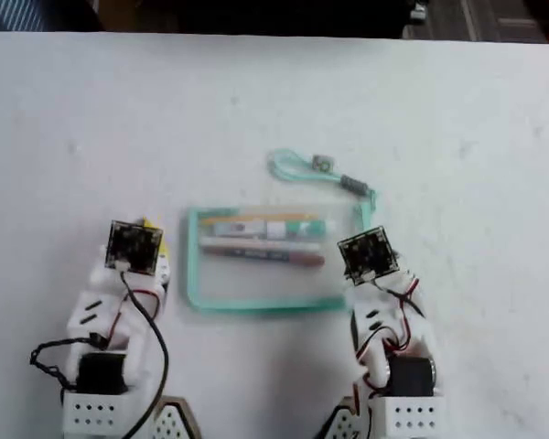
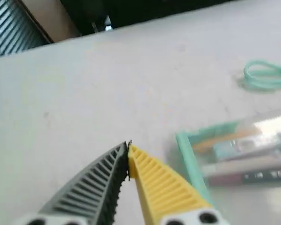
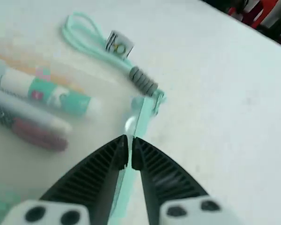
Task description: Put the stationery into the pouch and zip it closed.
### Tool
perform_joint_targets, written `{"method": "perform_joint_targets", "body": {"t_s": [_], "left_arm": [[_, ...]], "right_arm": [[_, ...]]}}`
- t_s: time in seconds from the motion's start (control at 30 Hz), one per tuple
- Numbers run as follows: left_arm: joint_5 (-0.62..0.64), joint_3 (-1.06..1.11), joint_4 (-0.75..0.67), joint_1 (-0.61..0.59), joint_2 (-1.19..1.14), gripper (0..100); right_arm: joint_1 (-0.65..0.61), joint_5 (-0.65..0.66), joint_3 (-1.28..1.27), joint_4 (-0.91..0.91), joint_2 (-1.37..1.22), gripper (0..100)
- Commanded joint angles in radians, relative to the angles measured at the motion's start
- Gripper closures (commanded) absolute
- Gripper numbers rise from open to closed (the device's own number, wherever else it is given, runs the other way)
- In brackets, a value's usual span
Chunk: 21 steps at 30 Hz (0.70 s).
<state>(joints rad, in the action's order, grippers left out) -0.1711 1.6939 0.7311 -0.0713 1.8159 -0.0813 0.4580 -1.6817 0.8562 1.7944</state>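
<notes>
The white table (image 1: 439,110) carried the clear pouch (image 1: 256,309) with its teal trim lying flat at the centre. Its long axis ran crosswise, from one arm toward the other, so that each short end faced a gripper.

The right gripper (image 3: 129,143) stood over the pouch's right short end. Its black jaws were drawn in until the tips all but met, straddling the teal trim. Whether they actually pinched the trim could not be told.

The left gripper (image 2: 129,152) stood over bare table just beside the pouch's left end and apart from it. Its grey and yellow jaws were closed tip to tip on nothing.

The stationery (image 1: 261,240) already lay inside the pouch along its far long side, parallel to the long axis. It looked like a pale pencil, a white and teal stick and a darker pen.

From the far right corner the teal strap (image 1: 288,167) looped away over the table. It joined the pouch through a grey bead (image 3: 143,80) and bore a small tag (image 3: 117,44).

The filling looked done, and the zip was the remaining concern. Its state could not be read.

That far right corner lay just beyond the right jaws' tips, along the same trim, so the right arm was plainly the nearer one. The left arm was placed to steady the opposite end.
</notes>
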Motion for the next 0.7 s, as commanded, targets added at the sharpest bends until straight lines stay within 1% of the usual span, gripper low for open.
{"method": "perform_joint_targets", "body": {"t_s": [0.0,0.13,0.2,0.37,0.4,0.43,0.57,0.6,0.67], "left_arm": [[-0.003,0.000,0.173,-0.008,0.010,97],[-0.002,0.000,0.218,-0.008,0.010,97],[-0.002,0.000,0.269,-0.008,0.010,97],[-0.002,0.000,0.520,-0.004,0.010,97],[-0.002,-0.002,0.559,-0.004,0.010,98],[0.000,-0.002,0.559,-0.007,0.010,98],[0.000,-0.002,0.557,-0.008,0.010,98],[0.000,-0.002,0.557,-0.007,0.010,98],[0.000,-0.002,0.557,-0.005,0.010,98]], "right_arm": [[0.012,0.008,-0.009,0.143,-0.005,98.1],[0.012,0.008,-0.009,0.251,-0.001,98.1],[0.007,0.008,-0.009,0.292,-0.001,98.1],[0.007,0.006,-0.009,0.346,-0.001,98.1],[0.004,-0.009,-0.009,0.369,-0.001,98.1],[-0.008,-0.046,-0.009,0.384,-0.001,98.1],[-0.048,-0.252,-0.009,0.407,-0.001,98.2],[-0.047,-0.282,-0.009,0.407,-0.001,98.2],[-0.039,-0.288,-0.009,0.409,-0.001,98.2]]}}
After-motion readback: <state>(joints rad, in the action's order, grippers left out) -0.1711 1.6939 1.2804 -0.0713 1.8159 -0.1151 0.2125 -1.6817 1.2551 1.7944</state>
